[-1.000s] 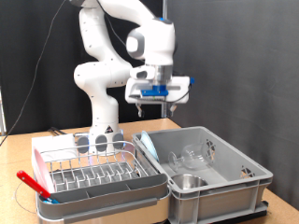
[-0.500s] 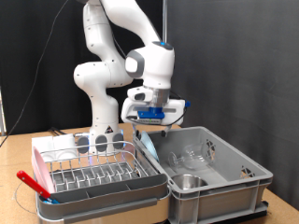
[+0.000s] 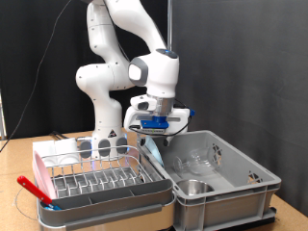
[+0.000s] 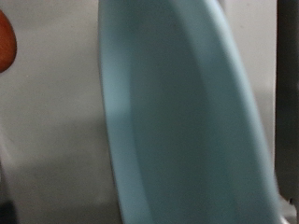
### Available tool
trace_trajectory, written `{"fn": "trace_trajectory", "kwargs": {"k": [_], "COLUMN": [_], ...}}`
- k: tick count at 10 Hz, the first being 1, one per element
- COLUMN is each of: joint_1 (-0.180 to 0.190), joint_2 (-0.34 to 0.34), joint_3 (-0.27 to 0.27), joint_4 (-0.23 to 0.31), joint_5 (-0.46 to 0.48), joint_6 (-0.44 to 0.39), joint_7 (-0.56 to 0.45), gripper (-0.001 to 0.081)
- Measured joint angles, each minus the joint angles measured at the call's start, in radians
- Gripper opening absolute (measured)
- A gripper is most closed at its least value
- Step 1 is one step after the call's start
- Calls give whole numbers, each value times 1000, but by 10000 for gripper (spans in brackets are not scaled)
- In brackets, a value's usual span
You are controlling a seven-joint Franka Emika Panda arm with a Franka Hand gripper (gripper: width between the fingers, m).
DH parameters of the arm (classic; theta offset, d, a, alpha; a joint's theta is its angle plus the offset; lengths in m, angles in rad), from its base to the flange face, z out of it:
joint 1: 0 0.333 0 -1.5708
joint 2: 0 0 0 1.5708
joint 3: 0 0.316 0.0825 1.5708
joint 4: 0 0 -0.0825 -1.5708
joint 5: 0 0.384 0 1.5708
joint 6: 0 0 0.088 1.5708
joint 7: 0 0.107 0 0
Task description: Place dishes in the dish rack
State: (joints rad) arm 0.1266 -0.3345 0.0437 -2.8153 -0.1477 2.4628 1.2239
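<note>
My gripper [image 3: 154, 133] hangs over the seam between the dish rack [image 3: 96, 179] and the grey crate [image 3: 231, 183]. It is open above a pale blue plate [image 3: 152, 151] that stands on edge below the fingers. The plate fills the wrist view [image 4: 177, 121], and the fingers do not show there. A shiny steel bowl [image 3: 195, 188] sits in the crate's front corner, with a clear glass behind it in the crate. White cups [image 3: 103, 145] stand at the back of the rack.
The rack sits on a silver-grey tray [image 3: 41, 166] with a grey front trough [image 3: 106, 200]. A red-handled tool [image 3: 34, 190] lies at the rack's left front. The robot base [image 3: 104, 120] stands behind the rack. An orange thing [image 4: 5, 42] shows at the wrist view's edge.
The gripper has come down over the seam between crate and rack. The pale blue plate now shows below it.
</note>
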Motion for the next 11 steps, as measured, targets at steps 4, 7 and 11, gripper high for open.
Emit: {"fn": "trace_trajectory", "kwargs": {"k": [4, 7, 11], "joint_1": [-24, -32, -25], "joint_2": [16, 18, -12], "joint_3": [0, 0, -12], "joint_4": [0, 0, 1], "joint_5": [-15, -17, 27], "joint_6": [0, 33, 52], "joint_7": [14, 14, -38], "gripper": [358, 89, 40]}}
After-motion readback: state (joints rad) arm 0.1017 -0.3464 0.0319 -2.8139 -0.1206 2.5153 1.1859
